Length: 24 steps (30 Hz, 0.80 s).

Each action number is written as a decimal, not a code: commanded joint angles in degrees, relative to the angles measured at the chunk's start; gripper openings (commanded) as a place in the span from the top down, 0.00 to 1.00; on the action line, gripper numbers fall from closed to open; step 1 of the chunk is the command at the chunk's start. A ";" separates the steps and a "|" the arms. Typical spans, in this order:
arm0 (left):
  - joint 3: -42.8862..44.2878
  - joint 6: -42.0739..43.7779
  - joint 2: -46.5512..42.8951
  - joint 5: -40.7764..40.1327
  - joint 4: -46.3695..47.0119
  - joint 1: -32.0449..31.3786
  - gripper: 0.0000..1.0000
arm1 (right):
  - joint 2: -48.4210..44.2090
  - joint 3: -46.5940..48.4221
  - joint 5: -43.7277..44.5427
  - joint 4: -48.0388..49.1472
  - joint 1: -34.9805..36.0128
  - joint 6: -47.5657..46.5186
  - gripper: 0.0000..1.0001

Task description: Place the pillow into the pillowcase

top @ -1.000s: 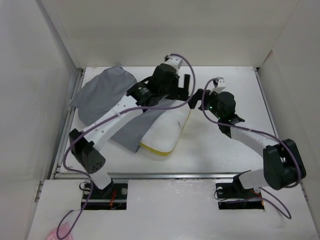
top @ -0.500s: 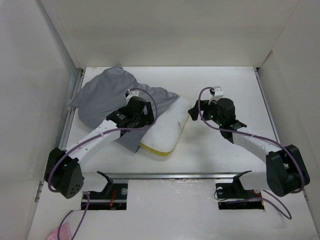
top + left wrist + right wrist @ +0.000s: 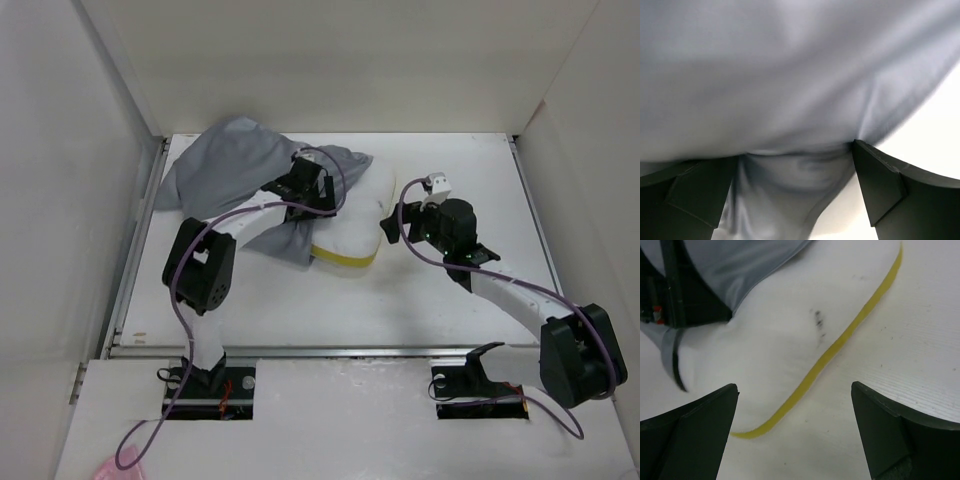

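Note:
The white pillow point(image 3: 360, 205) lies mid-table with its yellow band point(image 3: 345, 258) facing the near side. The grey pillowcase point(image 3: 225, 165) lies at the far left and drapes over the pillow's left and far part. My left gripper point(image 3: 322, 195) sits on that overlap. In the left wrist view its jaws point(image 3: 795, 150) stand wide apart with grey pillowcase fabric point(image 3: 790, 75) bunched between and in front of them. My right gripper point(image 3: 392, 225) is open at the pillow's right edge. In the right wrist view it point(image 3: 795, 390) hovers over the pillow point(image 3: 780, 340) and yellow band point(image 3: 840, 340).
White walls enclose the table on the left, far and right sides. A metal rail point(image 3: 330, 350) runs along the near edge. Purple cables loop off both arms. Bare white table point(image 3: 450, 170) shows right of the pillow.
My left arm swung toward the far right, and the pillowcase came further over the pillow. The pillow shifted toward the far right. My right gripper stayed near the pillow's right edge.

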 commanded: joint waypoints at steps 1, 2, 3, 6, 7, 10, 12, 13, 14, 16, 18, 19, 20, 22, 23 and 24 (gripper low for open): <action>8.67 6.83 5.08 4.34 2.47 -2.23 0.03 | -1.42 0.38 -0.59 0.31 0.30 -3.43 0.00; 12.18 6.83 5.09 3.55 0.81 -2.85 0.03 | -1.42 0.38 -0.60 0.31 0.30 -3.44 0.00; 13.08 7.62 5.09 3.02 0.79 -2.85 0.03 | -1.42 0.38 -1.47 0.31 0.30 -3.44 0.00; 12.39 8.33 1.24 0.73 -0.62 -2.85 0.01 | -1.42 0.38 -2.18 0.31 0.82 -5.10 0.00; 11.43 8.33 -0.34 0.20 -1.40 -2.85 0.01 | -0.90 0.91 -2.79 -0.38 0.82 -5.89 0.00; 4.32 7.80 -8.77 -1.38 -1.93 -3.38 0.01 | 1.82 1.96 -0.78 -0.39 2.14 -6.43 0.00; -2.68 5.08 -15.63 -1.38 -1.93 -3.90 0.01 | 3.58 2.75 -0.78 -0.92 2.76 -6.95 0.00; -5.17 4.12 -17.56 -1.38 -1.93 -3.91 0.01 | 4.55 3.63 -1.74 -0.92 3.28 -6.95 0.00; -7.63 3.15 -20.89 -1.38 -1.06 -4.69 0.01 | 6.65 4.16 -1.75 -0.92 3.28 -6.95 0.00; -14.31 -0.36 -22.94 -0.77 0.26 -6.18 0.01 | 8.85 5.82 -2.45 -0.40 3.81 -6.95 0.00; -17.83 -2.82 -22.94 -0.77 2.01 -7.24 0.01 | 11.76 6.97 -1.67 0.14 4.43 -6.08 0.00; -19.59 -4.14 -22.94 -0.77 3.85 -8.12 0.01 | 12.46 7.50 0.26 0.83 4.43 -5.12 0.00; -19.60 -4.15 -21.73 0.71 5.00 -8.13 0.01 | 13.17 8.81 1.41 0.84 4.43 -4.06 0.00; -19.60 -5.03 -18.40 1.61 6.85 -10.14 0.01 | 15.19 10.40 3.60 0.32 4.43 -2.22 0.00; -17.95 -5.03 -16.89 0.91 6.86 -10.15 0.01 | 15.98 12.41 4.75 -0.47 4.43 -1.69 0.00; -16.72 -5.81 -15.31 -2.23 6.86 -10.84 0.01 | 17.72 13.30 4.76 -1.78 4.43 -1.68 0.00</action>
